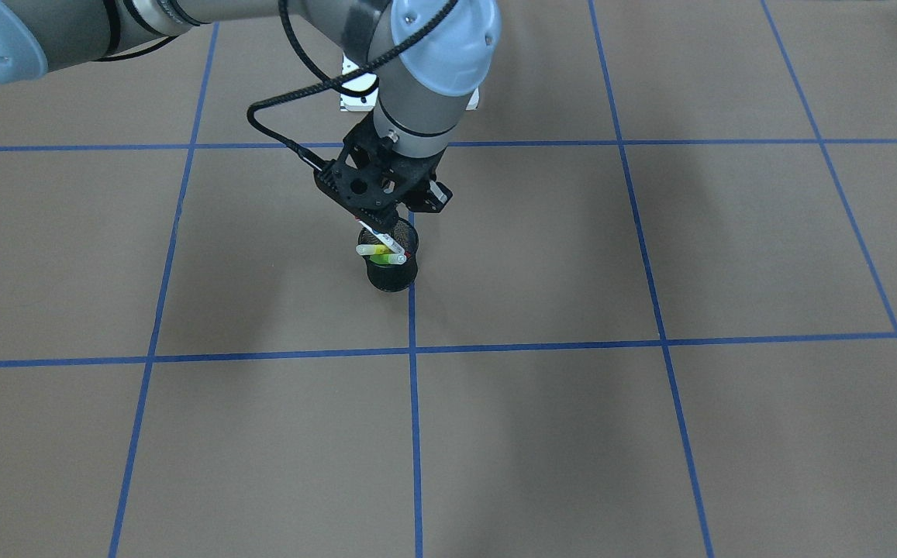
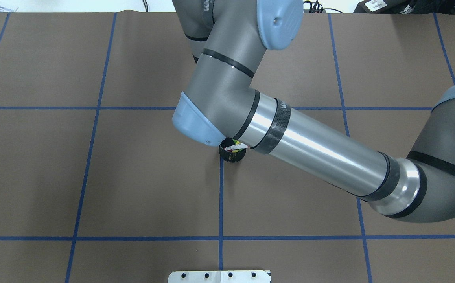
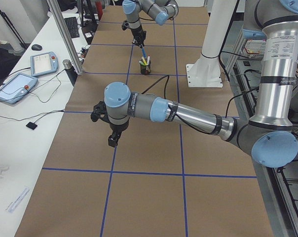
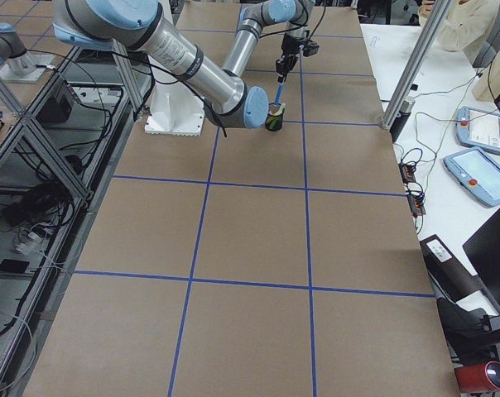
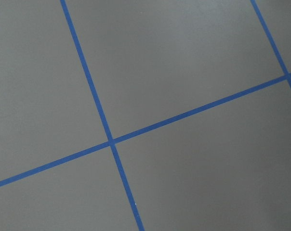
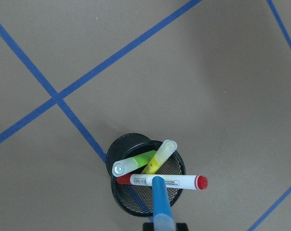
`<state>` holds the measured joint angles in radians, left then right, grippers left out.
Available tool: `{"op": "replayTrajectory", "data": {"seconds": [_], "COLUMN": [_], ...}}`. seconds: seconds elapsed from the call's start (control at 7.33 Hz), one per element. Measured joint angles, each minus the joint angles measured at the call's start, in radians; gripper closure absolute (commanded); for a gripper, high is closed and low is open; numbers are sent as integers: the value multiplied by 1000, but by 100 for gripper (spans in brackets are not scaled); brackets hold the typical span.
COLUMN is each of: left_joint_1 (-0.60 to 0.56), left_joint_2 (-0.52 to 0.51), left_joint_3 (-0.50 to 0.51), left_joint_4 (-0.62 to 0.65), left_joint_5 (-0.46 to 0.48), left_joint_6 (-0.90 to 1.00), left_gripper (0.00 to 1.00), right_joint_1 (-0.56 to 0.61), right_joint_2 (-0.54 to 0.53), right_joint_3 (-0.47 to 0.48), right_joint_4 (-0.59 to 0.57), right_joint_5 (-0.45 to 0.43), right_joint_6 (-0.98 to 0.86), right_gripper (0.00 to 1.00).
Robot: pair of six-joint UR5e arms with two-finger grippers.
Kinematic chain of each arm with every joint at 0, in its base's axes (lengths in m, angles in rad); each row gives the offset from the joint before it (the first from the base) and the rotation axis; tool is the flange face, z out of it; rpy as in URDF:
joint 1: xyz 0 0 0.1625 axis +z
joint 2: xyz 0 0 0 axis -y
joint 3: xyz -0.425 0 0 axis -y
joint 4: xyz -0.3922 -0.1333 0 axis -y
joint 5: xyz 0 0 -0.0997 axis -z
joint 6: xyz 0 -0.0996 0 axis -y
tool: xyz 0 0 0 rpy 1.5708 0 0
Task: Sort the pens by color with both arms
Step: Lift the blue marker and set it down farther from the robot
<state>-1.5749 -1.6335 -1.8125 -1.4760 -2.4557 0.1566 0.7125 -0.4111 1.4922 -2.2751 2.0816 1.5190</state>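
One blue pen point(image 6: 160, 202), near upright, sits clamped in my right pincer point(image 1: 383, 219) over the cup point(image 6: 122, 199); left pincer point(image 3: 113, 139) is well apart, and I cannot tell its opening.

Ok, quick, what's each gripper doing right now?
Left gripper: cannot be told.
Right gripper: closed on the blue pen.

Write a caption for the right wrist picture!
Blue pen hangs over a black mesh cup holding a green pen, a yellow pen and a red-capped pen.
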Motion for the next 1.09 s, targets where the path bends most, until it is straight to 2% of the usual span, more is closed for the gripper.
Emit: {"op": "replayTrajectory", "data": {"seconds": [0.27, 0.41, 0.55, 0.68, 1.09], "left_joint_1": [75, 122, 176, 235, 387], "left_joint_2": [-61, -90, -114, -142, -248], "left_joint_3": [-11, -30, -60, -85, -107], "left_joint_4": [-2, -3, -4, -11, -63], "left_joint_5": [-1, -1, -1, -1, 6], "left_joint_6": [-158, -257, -365, -480, -799], "left_gripper": [0, 0, 0, 0, 0], "right_joint_1": [69, 101, 131, 155, 170], "right_joint_2": [6, 2, -20, -62, -139], "right_joint_3": [72, 82, 77, 55, -88], "right_joint_4": [-14, 14, 95, 227, 614], "right_joint_5": [-25, -76, -127, -163, -254], "right_joint_6": [-65, -127, -184, -226, -266], "right_gripper": [77, 77, 76, 76, 77]}}
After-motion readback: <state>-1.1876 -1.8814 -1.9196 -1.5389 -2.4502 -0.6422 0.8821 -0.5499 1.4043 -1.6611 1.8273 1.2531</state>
